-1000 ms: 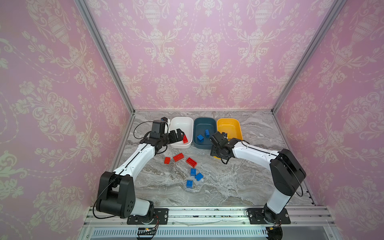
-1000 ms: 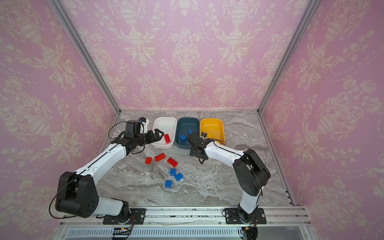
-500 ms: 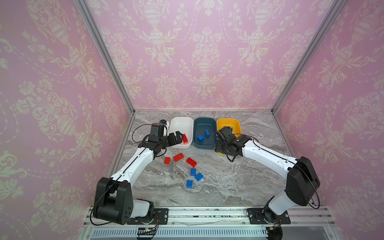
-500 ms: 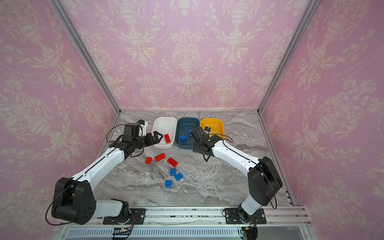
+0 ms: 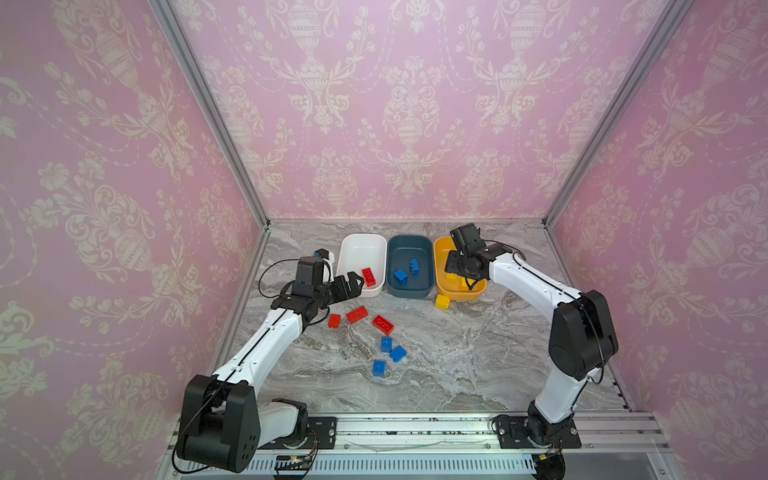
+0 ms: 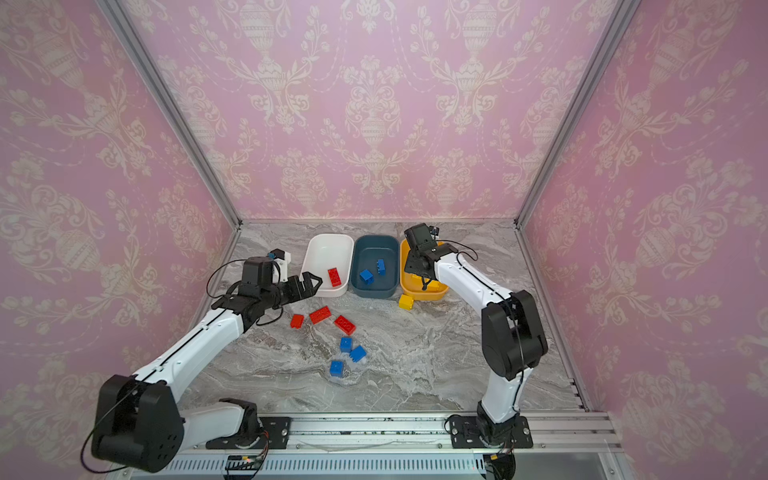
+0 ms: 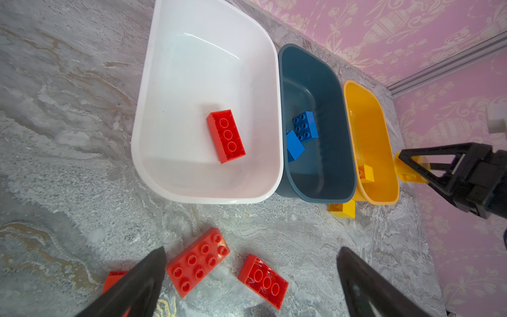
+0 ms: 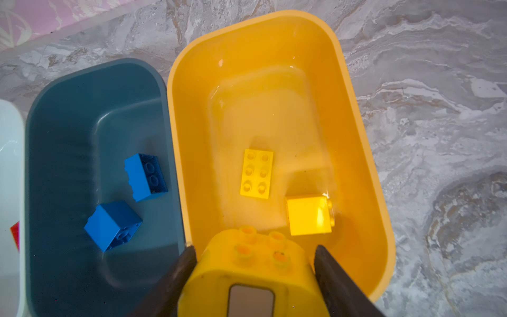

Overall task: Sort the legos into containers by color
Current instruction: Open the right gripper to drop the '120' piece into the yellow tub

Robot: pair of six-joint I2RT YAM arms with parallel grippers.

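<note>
The left jaws stood wide open and empty, hovering over the bench. Directly beneath and just ahead of them lay 3 red legos: a small red brick [image 5: 334, 321], a long red brick [image 5: 357, 314] studs up, and a flipped red brick [image 5: 383, 324] showing its hollow underside. The tips of those jaws reached the near corner of the white tub [image 5: 361, 245], where 1 red brick in the tub [image 7: 225, 136] lay upside down near that end.

Between the 2 sets of jaws, nearer the rail, 3 blue bricks on the bench [image 5: 386, 344] sat close together. Behind them, touching the white tub's side, stood the teal tub [image 5: 409, 245] with 2 blue bricks inside [image 8: 145, 177].

Beside the teal tub stood the yellow tub [image 8: 356, 109]. A loose yellow brick [image 5: 442, 302] sat on the bench just beside its near wall, below and short of the right jaws. Those jaws were clamped on the rounded yellow piece [image 8: 252, 274], holding it above the tub's near end, studs forward and sticker up. Below and ahead of them, on the tub's floor, lay a flat yellow brick [image 8: 257, 173] and a yellow cube brick [image 8: 308, 215] on its side.
</note>
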